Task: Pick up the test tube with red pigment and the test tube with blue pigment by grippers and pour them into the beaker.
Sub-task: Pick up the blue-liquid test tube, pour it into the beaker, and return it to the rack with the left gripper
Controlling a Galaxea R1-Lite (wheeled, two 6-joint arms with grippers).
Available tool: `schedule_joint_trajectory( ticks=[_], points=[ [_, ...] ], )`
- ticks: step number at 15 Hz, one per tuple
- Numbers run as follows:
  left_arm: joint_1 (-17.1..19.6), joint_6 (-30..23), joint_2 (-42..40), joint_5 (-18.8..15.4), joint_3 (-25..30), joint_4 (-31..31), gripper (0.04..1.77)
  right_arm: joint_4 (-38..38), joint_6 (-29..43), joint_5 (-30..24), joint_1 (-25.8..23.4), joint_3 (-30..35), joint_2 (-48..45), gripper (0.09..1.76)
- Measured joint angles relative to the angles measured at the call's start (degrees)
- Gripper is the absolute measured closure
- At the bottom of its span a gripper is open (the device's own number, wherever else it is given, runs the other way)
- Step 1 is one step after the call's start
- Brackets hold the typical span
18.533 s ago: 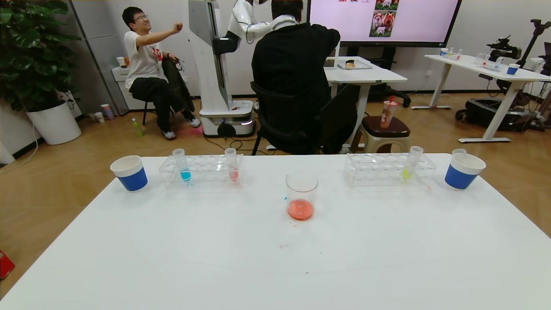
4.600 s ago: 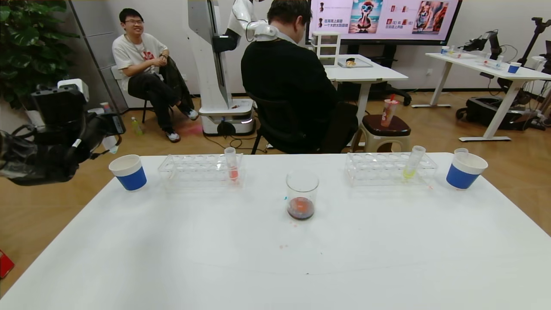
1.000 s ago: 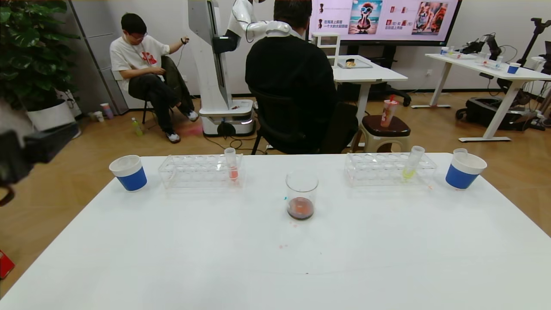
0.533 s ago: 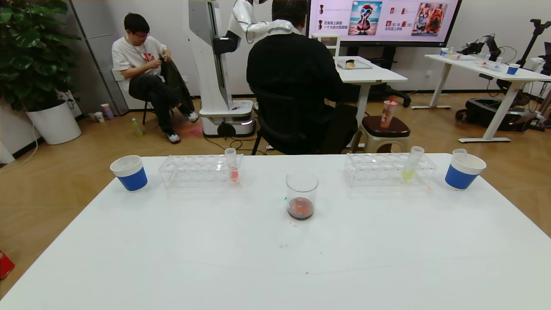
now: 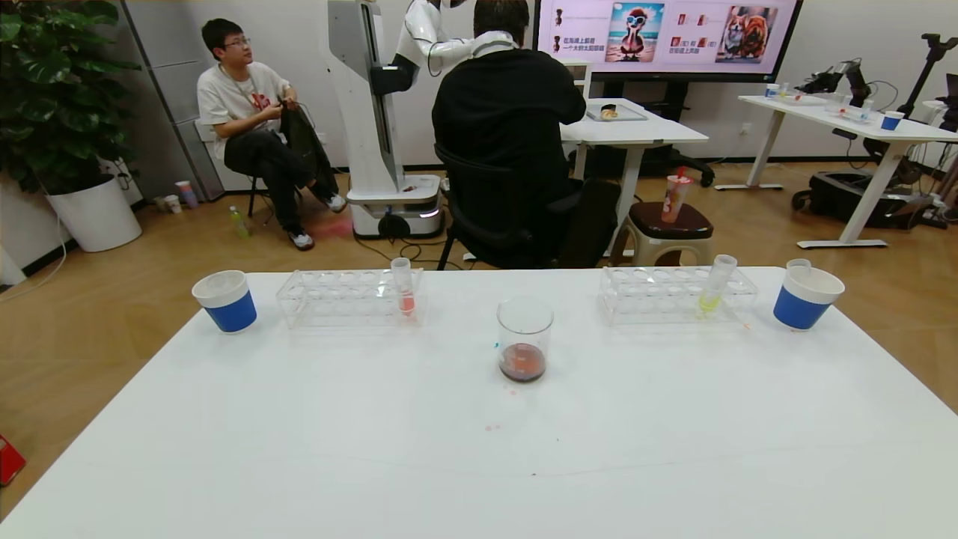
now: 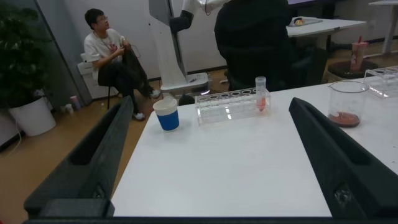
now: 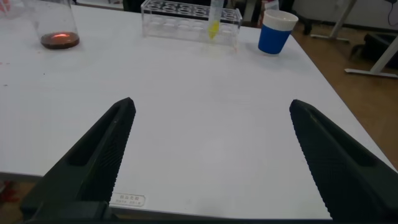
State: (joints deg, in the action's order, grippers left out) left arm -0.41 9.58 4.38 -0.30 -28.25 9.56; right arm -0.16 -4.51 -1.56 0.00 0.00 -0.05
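The beaker (image 5: pixel 525 340) stands at the middle of the white table (image 5: pixel 479 457) and holds dark red-brown liquid; it also shows in the left wrist view (image 6: pixel 346 104) and the right wrist view (image 7: pixel 56 28). No tube with vivid red-orange liquid and no tube with blue liquid is in view. My left gripper (image 6: pixel 210 102) is open and empty, over the table's near left part. My right gripper (image 7: pixel 211 102) is open and empty over the near right part. Neither gripper shows in the head view.
The left clear rack (image 5: pixel 337 299) holds a pinkish-red tube (image 5: pixel 403 286). The right rack (image 5: pixel 658 296) holds a yellow-green tube (image 5: pixel 715 284). Blue-and-white cups stand at far left (image 5: pixel 225 300) and far right (image 5: pixel 806 297); an empty tube's mouth (image 5: pixel 799 263) shows at the right cup's rim. Small drips lie near the beaker.
The blue tube has left the left rack and the beaker's liquid has darkened since the earliest frame. My left arm, at the left edge earlier, has left the head view.
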Motion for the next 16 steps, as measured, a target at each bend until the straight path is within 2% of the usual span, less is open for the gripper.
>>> schedule_joint_trajectory(
  ticks=[3,6,7,8,9,16],
  points=[
    [0.3,-3.6,-3.4,-0.6,9.0,-3.3,0.06,0.0,0.0,0.0,0.0,0.0,0.0,0.12],
    [0.3,-5.1,-4.3,-0.6,21.6,-11.4,0.06,0.0,0.0,0.0,0.0,0.0,0.0,0.12],
    [0.3,-5.5,-4.4,-0.6,25.0,-12.0,0.06,0.0,0.0,0.0,0.0,0.0,0.0,0.12],
    [0.3,-5.7,-4.4,-0.6,26.6,-8.9,0.06,0.0,0.0,0.0,0.0,0.0,0.0,0.12],
    [0.3,-5.7,-4.5,-0.6,27.2,-8.5,0.06,0.0,0.0,0.0,0.0,0.0,0.0,0.12],
    [0.3,-7.6,-4.5,-0.4,28.2,-9.5,0.06,0.1,-0.2,0.0,0.0,0.0,0.0,0.12]
  ],
)
